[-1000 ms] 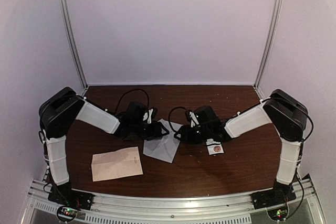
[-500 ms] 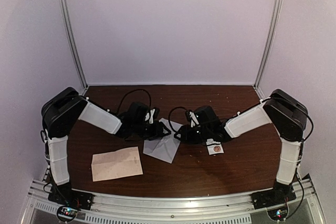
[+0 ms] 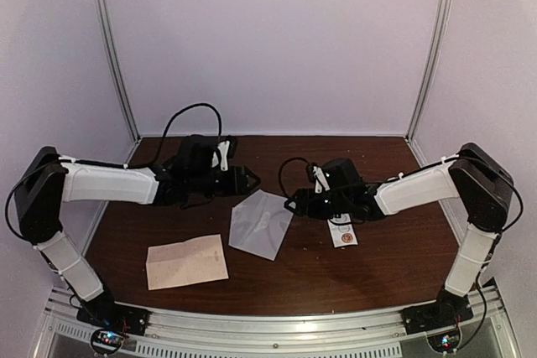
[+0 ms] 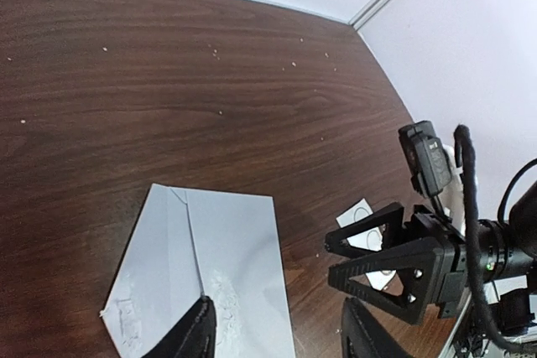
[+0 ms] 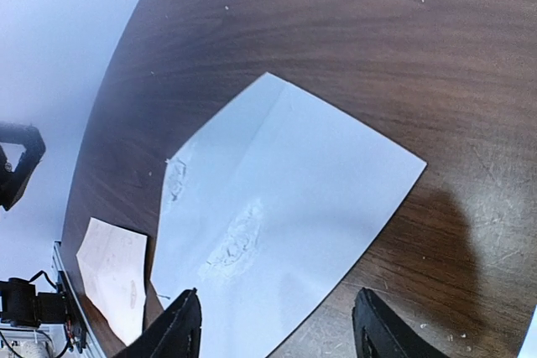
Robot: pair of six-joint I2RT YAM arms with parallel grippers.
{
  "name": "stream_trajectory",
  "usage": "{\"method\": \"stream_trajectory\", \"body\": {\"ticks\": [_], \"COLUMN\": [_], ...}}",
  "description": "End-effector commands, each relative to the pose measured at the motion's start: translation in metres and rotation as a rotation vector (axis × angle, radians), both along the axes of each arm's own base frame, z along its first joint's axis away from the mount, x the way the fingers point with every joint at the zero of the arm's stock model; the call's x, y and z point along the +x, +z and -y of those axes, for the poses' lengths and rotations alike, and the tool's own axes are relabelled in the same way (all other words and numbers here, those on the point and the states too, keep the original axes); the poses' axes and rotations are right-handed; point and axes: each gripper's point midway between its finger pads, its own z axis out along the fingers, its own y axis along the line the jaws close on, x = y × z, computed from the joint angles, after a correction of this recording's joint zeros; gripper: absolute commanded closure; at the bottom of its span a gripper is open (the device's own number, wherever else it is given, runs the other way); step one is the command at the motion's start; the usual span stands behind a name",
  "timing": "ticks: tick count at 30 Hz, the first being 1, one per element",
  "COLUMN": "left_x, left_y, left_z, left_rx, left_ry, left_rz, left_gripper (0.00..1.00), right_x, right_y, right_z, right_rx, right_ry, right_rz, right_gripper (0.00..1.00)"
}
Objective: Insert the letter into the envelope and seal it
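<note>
The pale envelope (image 3: 261,224) lies flat on the brown table, a fold line across it and crumpled marks on its face (image 5: 277,199). The letter (image 3: 186,262), a tan sheet, lies by itself to the front left of the envelope, and its corner shows in the right wrist view (image 5: 113,274). My left gripper (image 3: 245,180) hovers open behind the envelope's far left edge, holding nothing (image 4: 277,316). My right gripper (image 3: 294,203) stands open just right of the envelope, also holding nothing (image 5: 277,308). The envelope (image 4: 210,266) touches neither gripper.
A small white sticker strip with circles (image 3: 342,233) lies under the right arm, right of the envelope (image 4: 362,225). Metal posts and pale walls close in the back and sides. The arm bases and a metal rail (image 3: 268,324) line the near edge.
The left arm has swung back and to the left, off the envelope. The right gripper has drawn back to the right and opened wider. The envelope now lies uncovered.
</note>
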Motion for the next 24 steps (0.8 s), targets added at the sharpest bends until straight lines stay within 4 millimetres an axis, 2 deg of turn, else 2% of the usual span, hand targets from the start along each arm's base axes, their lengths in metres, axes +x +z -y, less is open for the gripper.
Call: {"method": "stream_trajectory", "body": {"ticks": [1,7,12,19,24], "left_x": [-0.021,-0.073,-0.110,-0.123,-0.129], "left_y": [-0.018,-0.064,-0.085,-0.089,-0.103], "left_z": [-0.042,-0.097,-0.118,-0.138,-0.146], "left_rx": [0.123,0.179,0.153,0.122,0.171], "left_ry": [0.075,0.168,0.176,0.233,0.242], "left_rz": [-0.039,-0.217,-0.330,-0.330,-0.366], "left_gripper": [0.48,0.47,0.46,0.44,0.44], "right_x": [-0.002,-0.024,-0.037,-0.049,-0.052], "right_y": [0.025,0.036,0.028,0.023,0.021], "right_z": [0.009,0.013,0.017,0.013,0.008], "right_rx": [0.018,0.074,0.060,0.060,0.053], "right_ry": [0.000,0.043,0.048,0.057,0.065], "right_rz": [0.072,0.081,0.062,0.052,0.048], "right_gripper": [0.37,0.37,0.37,0.38,0.38]}}
